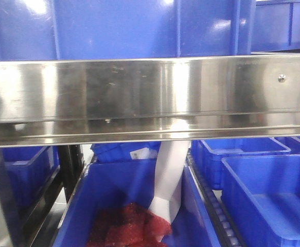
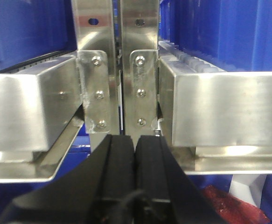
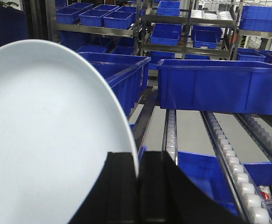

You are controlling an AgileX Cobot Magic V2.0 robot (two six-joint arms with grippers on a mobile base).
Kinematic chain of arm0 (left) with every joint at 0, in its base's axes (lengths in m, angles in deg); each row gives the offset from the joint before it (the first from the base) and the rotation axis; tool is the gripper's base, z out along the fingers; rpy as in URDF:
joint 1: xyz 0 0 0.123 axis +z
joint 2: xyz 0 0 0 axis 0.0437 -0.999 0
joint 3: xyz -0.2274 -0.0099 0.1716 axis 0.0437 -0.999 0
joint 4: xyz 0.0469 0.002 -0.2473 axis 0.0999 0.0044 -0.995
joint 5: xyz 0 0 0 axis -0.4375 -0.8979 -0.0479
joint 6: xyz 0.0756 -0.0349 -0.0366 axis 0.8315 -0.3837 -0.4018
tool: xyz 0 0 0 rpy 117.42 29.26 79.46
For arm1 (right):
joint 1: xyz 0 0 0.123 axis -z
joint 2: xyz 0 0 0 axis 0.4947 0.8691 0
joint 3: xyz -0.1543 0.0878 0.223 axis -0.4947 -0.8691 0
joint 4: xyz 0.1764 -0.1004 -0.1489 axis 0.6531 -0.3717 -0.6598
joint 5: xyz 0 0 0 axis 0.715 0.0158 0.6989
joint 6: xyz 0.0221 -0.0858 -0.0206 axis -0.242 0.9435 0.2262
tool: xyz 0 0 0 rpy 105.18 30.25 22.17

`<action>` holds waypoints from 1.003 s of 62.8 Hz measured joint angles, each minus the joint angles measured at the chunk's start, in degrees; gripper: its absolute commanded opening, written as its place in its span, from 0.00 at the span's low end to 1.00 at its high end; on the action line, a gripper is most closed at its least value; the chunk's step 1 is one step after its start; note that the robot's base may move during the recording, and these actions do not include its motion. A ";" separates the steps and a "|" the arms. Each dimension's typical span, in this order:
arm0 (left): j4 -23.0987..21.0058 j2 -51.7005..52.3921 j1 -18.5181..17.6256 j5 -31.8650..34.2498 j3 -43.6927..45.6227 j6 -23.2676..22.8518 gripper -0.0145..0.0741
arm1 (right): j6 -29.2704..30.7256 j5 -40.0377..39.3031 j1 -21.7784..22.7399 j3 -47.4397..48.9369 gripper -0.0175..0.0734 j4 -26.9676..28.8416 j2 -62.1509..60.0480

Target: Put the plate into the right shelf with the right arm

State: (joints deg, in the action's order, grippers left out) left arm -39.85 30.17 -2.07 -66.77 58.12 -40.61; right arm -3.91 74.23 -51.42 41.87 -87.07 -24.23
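Holding the plate point(image 3: 47, 140) in my right gripper point(image 3: 138, 179), fingers clamped on its rim, I judge the pickup done and the setting-down still to do, with the right shelf point(image 3: 171, 135) and blue bins point(image 3: 219, 86) just ahead; my left gripper point(image 2: 135, 149) has its fingers together, empty.
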 measured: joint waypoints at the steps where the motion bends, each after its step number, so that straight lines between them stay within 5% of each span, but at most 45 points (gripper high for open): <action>1: 0.00 0.00 0.00 0.00 0.00 0.00 0.11 | 0.00 0.00 0.00 0.00 0.25 0.00 0.00; 36: 0.00 0.00 0.00 0.00 0.00 0.00 0.11 | 0.00 -1.02 0.00 1.62 0.25 0.45 1.47; 63: 0.00 0.00 0.00 -0.03 0.00 0.00 0.11 | 0.00 -2.52 -2.61 32.35 0.25 2.98 28.04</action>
State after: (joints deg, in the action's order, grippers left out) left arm -39.85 30.17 -2.07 -66.80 58.12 -40.61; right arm -3.91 71.70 -54.03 74.22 -84.09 3.81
